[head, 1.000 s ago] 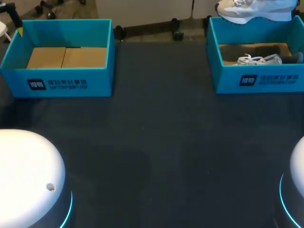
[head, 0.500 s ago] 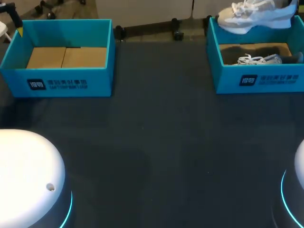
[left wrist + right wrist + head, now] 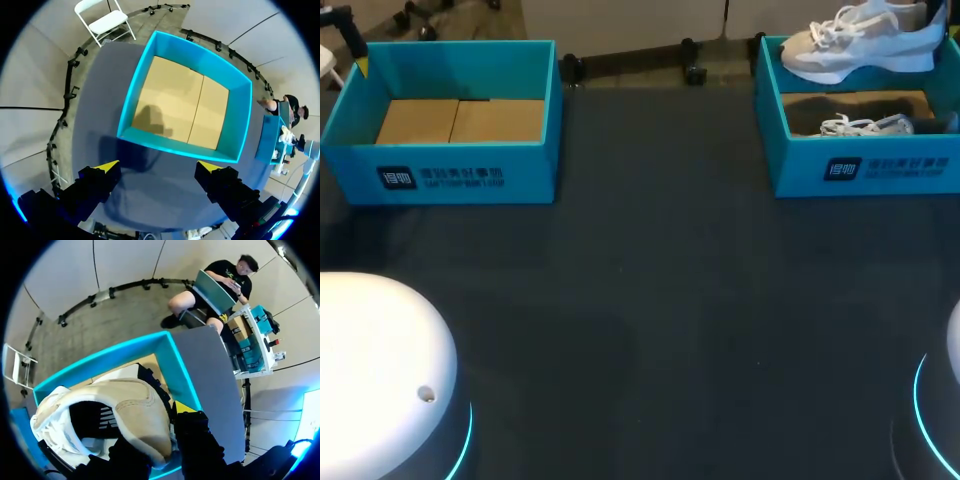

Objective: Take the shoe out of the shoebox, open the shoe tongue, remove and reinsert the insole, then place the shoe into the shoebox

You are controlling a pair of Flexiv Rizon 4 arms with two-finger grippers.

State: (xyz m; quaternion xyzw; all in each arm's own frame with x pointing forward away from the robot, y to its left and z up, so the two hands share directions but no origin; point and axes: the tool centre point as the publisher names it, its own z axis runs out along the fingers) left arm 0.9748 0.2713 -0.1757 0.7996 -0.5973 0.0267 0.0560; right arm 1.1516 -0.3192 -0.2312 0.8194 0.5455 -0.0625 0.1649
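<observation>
Two shoeboxes (image 3: pixel 450 175) — two shoes: a raised shoe (image 3: pixel 865 45), a boxed shoe (image 3: pixel 870 125).

The shoe (image 3: pixel 125 410) sits between the jaws of the right gripper (image 3: pixel 157 432), above the right box (image 3: pixel 177 372); a second shoe (image 3: pixel 865 125) lies inside. The left box (image 3: pixel 175 146) lies ahead of the left gripper (image 3: pixel 158 166).

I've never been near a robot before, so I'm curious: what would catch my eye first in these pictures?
First, the pale sneaker, gripped by the right gripper and held in the air over the far rim of the right blue box, where a second shoe lies inside. Across the dark table, the left blue box shows only its cardboard floor, with the left gripper open near it.
</observation>
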